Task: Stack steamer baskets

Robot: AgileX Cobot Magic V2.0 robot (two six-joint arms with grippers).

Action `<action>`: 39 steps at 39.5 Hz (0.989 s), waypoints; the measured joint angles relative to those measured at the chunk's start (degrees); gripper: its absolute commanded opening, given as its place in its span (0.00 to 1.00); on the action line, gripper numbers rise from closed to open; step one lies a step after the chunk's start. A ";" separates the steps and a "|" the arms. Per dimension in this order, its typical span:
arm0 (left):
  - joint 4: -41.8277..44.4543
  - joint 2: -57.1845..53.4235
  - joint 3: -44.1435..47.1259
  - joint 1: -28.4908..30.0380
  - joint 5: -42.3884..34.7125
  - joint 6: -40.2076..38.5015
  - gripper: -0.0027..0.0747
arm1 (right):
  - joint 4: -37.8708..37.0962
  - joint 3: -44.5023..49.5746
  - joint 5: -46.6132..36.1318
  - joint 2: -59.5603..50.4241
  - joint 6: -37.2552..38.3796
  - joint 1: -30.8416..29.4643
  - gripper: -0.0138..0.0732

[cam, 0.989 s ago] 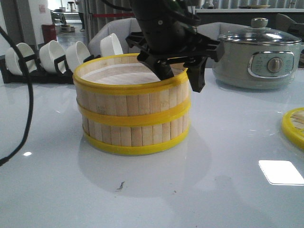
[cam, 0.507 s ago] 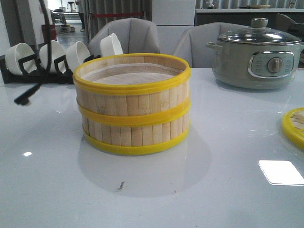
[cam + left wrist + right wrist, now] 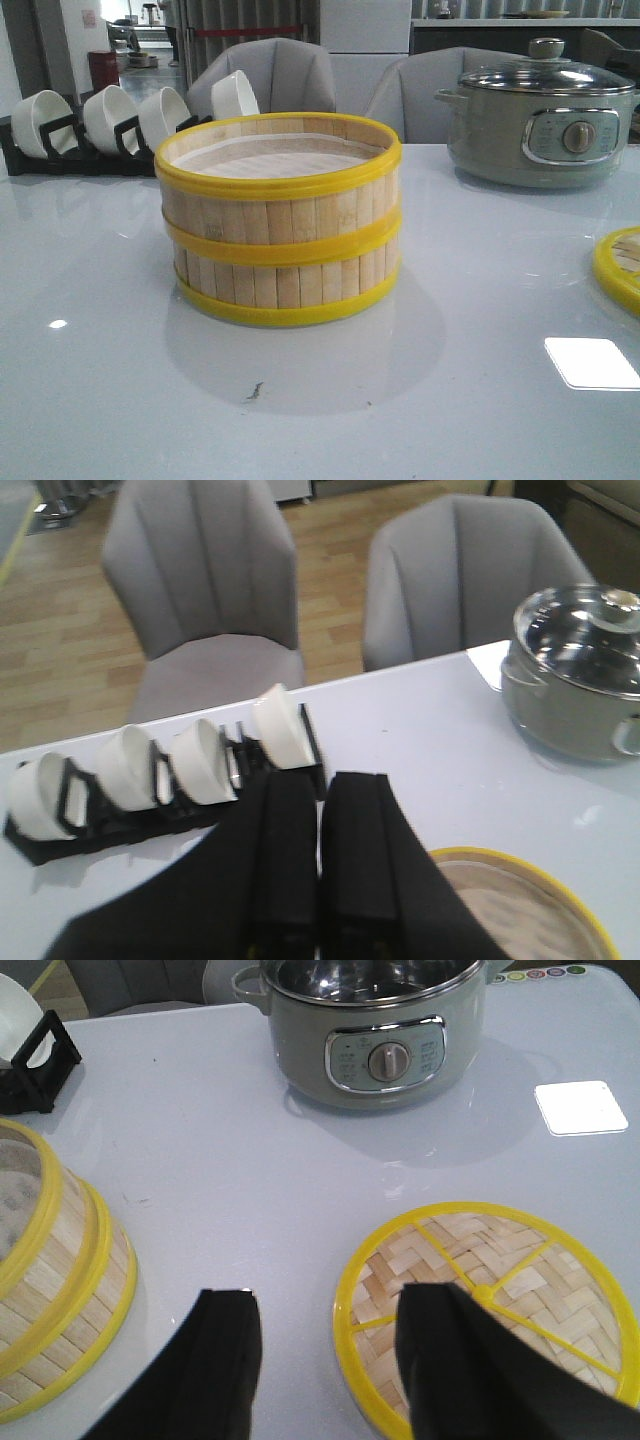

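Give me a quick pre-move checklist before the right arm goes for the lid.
1. Two baskets stacked square: ok. The upper basket sits level on the lower basket, rims aligned.
2. Top of the stack open for the lid: ok; nothing hangs over it in the front view.
3. Lid lying flat on the table, away from the stack: ok.
4. Right tool open: ok, one finger already above the lid's near edge.
5. Left tool out of the way: ok, nearly shut and empty, near the bowl rack.
6. Right tool centred on the lid's knob: not ok; the knob lies off to one side.
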 measured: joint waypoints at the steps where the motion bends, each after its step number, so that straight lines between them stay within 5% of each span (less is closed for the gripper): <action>1: 0.31 -1.44 1.35 1.25 -0.11 -0.39 0.15 | 0.00 0.00 0.00 0.00 0.00 0.00 0.66; 8: 2.50 -16.46 18.28 6.91 -3.30 -1.71 0.15 | 0.00 0.00 0.00 0.00 0.00 0.00 0.66; 24: 2.86 -50.31 58.41 7.59 -14.35 -5.71 0.15 | 0.00 0.00 0.00 0.00 0.00 0.00 0.66; 39: 2.76 -59.67 80.74 7.59 -27.90 -7.58 0.15 | 0.00 0.00 0.00 0.00 0.00 0.00 0.66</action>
